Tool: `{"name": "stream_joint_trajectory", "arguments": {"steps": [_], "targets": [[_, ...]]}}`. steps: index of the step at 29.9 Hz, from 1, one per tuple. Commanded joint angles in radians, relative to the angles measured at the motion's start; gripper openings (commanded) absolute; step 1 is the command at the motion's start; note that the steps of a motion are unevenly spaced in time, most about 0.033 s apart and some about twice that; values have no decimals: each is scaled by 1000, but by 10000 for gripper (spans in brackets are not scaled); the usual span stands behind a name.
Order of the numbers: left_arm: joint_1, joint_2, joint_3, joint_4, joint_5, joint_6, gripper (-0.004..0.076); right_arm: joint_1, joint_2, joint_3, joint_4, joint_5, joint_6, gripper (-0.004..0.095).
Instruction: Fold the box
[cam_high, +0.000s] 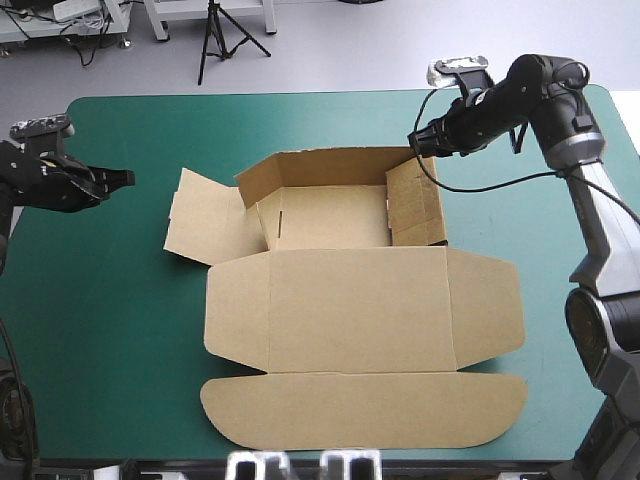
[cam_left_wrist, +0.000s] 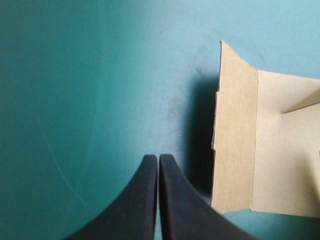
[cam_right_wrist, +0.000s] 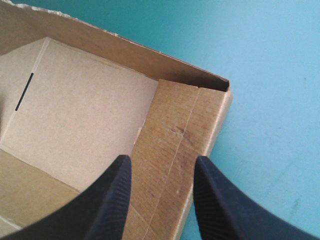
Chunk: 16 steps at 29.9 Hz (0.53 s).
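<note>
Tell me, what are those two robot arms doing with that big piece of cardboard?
Two robot arms are folding a brown box on the teal-green table. Its far wall and right wall stand up, but the left flap is spread outward and the big lid lies flat at the front. The right end effector is open, over the right wall near the far corner. The left end effector is shut and hangs off to the box's left, touching nothing.
</note>
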<state>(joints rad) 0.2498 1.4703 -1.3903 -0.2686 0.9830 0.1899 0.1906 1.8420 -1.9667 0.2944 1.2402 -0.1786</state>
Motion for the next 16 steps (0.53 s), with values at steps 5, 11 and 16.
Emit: {"name": "stream_joint_trajectory", "arguments": {"steps": [5,11,16], "targets": [[92,1,-34,-132,40,35,-3,-6,-125,4,-51,10,84,391],[92,1,-34,-139,23,37,-9,-6,-79,91,-42,9,65,391],[92,1,-34,-139,37,42,-9,-6,11,91,-33,9,65,391]]}}
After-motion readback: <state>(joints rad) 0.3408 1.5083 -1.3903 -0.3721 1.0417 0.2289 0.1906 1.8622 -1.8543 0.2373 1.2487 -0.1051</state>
